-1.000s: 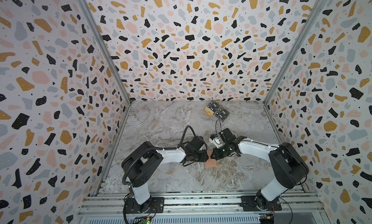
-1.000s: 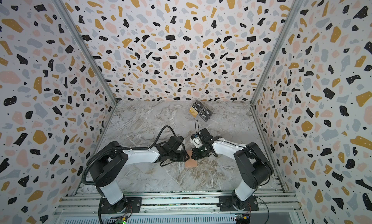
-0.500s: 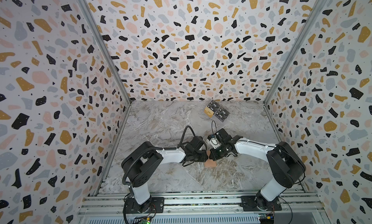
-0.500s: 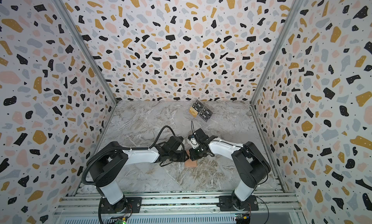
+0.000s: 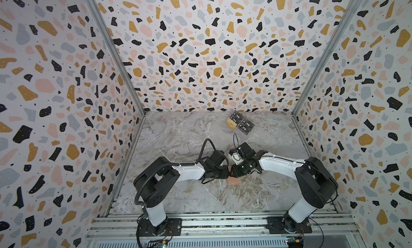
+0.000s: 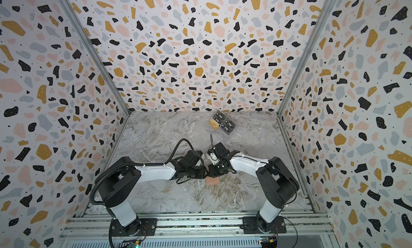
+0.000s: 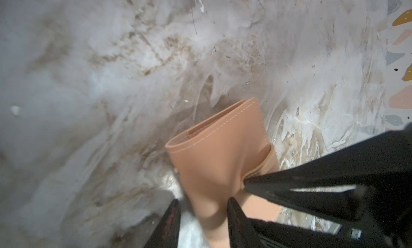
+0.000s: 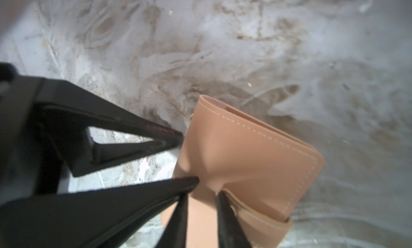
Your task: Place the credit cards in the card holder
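Left pincer (image 7: 203, 200): partly closed, with an edge of the card holder (image 7: 214, 151) loose between its tips. Right pincer (image 8: 202, 194): tips a narrow gap apart, clamping nothing, one tip against the strap tab (image 8: 256, 217).

In both top views the two meet tip to tip, left from 9 o'clock, right from 3. The holder shows just at their 6 o'clock, near mid-tabletop (image 5: 178, 135).

Holder: tan-pink, leather-like, folded, pale stitching along the edges, cover puckered at the tips.

Credit cards (image 5: 239, 124): black "Vip" ones and a gold one, clustered at the holder's 1 o'clock by the back wall, well apart.
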`<state>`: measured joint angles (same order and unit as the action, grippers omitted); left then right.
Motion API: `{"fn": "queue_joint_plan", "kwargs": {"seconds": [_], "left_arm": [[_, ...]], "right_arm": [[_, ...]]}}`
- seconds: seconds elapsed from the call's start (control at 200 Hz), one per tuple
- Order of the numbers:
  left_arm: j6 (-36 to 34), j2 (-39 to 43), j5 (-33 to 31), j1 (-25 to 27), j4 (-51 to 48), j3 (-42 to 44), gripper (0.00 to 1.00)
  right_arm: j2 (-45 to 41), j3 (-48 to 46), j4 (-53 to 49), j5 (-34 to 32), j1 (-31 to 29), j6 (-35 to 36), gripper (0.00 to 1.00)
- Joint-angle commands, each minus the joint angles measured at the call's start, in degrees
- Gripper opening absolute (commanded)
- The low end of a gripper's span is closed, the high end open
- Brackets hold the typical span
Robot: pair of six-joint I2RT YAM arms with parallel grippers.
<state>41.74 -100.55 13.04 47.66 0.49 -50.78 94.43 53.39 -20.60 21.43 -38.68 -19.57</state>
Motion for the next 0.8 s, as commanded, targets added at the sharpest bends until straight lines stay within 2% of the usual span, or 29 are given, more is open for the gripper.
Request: {"fn": "queue_joint_plan", "kwargs": {"seconds": [0.0, 0.1, 0.21, 0.39, 0.546, 0.606, 0.671, 0.711, 0.796], "left_arm": [[-1.1, -0.1, -1.8, -0.1, -6.3, -1.4, 0.43], [-2.5, 2.7, -3.3, -1.2, -8.3, -3.1, 0.54], [-5.1, 7.2, -6.0, -2.9, -11.8, -5.2, 0.63], [-8.3, 15.5, -13.3, -7.2, -14.4, -6.1, 0.69], [-10.6, 23.6, -25.7, -12.9, -9.5, -2.5, 0.75], [-12.7, 27.0, -31.3, -15.5, -5.8, 0.3, 0.77], [-16.7, 31.7, -35.3, -18.3, 2.0, 5.8, 0.78], [-19.8, 34.9, -37.6, -19.7, 8.3, 10.6, 0.98], [-28.0, 41.6, -43.9, -21.6, 25.2, 22.9, 1.0]], "right_arm": [[-2.6, 2.6, 0.1, 0.3, -0.3, -0.8, 0.36], [-5.1, 3.1, 1.2, -1.3, 0.2, -0.7, 0.44], [-8.3, 4.0, 3.3, -2.8, 0.7, -1.0, 0.57], [-12.5, 5.5, 5.0, -3.0, 3.7, 0.0, 0.73], [-19.1, 2.9, 11.1, -13.5, 8.6, 1.9, 0.92], [-22.3, 0.3, 15.6, -17.7, 11.5, 3.4, 0.98], [-27.0, -4.7, 23.3, -22.8, 14.1, 6.1, 0.98], [-30.8, -9.9, 31.1, -25.6, 15.2, 9.5, 0.99], [-36.6, -22.0, 49.4, -33.1, 16.7, 17.8, 0.99]]}}
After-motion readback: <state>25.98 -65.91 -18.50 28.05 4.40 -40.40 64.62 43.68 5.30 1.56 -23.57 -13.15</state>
